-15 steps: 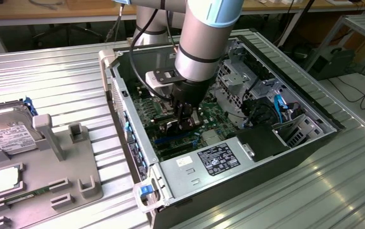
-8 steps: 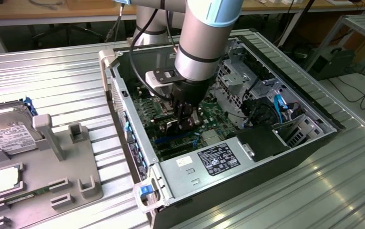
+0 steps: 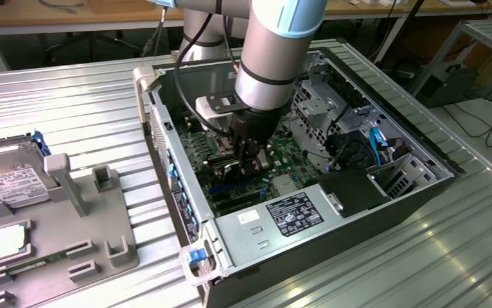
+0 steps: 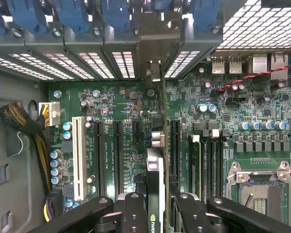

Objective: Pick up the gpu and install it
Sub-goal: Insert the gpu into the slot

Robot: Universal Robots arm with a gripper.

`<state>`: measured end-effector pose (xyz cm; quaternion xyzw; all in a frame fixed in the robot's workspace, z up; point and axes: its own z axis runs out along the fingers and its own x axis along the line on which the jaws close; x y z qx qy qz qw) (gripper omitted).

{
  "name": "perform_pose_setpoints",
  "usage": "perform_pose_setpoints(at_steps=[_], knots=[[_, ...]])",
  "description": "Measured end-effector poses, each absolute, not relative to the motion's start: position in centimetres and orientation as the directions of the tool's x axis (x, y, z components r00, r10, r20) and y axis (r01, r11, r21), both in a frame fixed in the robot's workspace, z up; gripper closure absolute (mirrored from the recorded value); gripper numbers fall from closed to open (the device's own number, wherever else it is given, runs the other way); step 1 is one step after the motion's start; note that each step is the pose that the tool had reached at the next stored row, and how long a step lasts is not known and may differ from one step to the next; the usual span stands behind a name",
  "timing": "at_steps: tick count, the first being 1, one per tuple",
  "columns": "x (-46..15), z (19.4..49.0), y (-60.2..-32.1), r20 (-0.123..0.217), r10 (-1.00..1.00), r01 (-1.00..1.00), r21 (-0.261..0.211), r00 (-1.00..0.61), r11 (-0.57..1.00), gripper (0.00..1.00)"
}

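Note:
The gpu (image 4: 155, 171) hangs edge-on between my gripper's (image 4: 157, 206) black fingers (image 4: 134, 209), which are shut on it. Its dark face and thin green board stand upright over the green motherboard (image 4: 126, 104), between two long black expansion slots (image 4: 174, 150). Its silver end bracket (image 4: 153, 41) reaches up to the case's vented rear slot wall. In the exterior view, the gripper (image 3: 248, 159) is deep inside the open computer case (image 3: 417, 138), holding the dark gpu (image 3: 236, 172) just above the board. Whether the card's edge is in a slot is hidden.
Inside the case are a white slot (image 4: 79, 155), RAM slots (image 4: 208, 160), an empty CPU socket (image 4: 259, 187), a cable bundle (image 4: 24, 124) and the power supply (image 3: 291, 215). At the exterior view's left, a grey fixture (image 3: 100, 250) carries a hard drive (image 3: 10, 176).

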<state>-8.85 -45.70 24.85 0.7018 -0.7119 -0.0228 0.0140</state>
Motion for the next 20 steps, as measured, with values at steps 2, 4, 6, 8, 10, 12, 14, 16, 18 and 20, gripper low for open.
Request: perform_pose_setpoints(at_steps=[2, 4, 6, 8, 10, 12, 14, 16, 18, 20], knots=[[-8.85, 24.81, -45.70, -0.012, -1.000, -0.999, 0.052, -0.015, 0.014, 0.73], [-8.84, 24.77, -45.69, -0.013, -1.000, -0.999, 0.052, -0.015, 0.014, 0.73], [-8.84, 24.77, -45.69, -0.013, -1.000, -0.999, 0.052, -0.015, 0.014, 0.73], [-8.84, 24.77, -45.69, -0.013, -1.000, -0.999, 0.052, -0.015, 0.014, 0.73], [-8.84, 24.77, -45.69, -0.013, -1.000, -0.999, 0.052, -0.015, 0.014, 0.73], [-8.84, 24.77, -45.69, -0.013, -1.000, -0.999, 0.052, -0.015, 0.014, 0.73], [-8.84, 24.77, -45.69, -0.013, -1.000, -0.999, 0.052, -0.015, 0.014, 0.73], [-8.84, 24.77, -45.69, -0.013, -1.000, -0.999, 0.052, -0.015, 0.014, 0.73], [-8.84, 24.77, -45.69, -0.013, -1.000, -0.999, 0.052, -0.015, 0.014, 0.73], [-8.84, 24.77, -45.69, -0.013, -1.000, -0.999, 0.052, -0.015, 0.014, 0.73]])
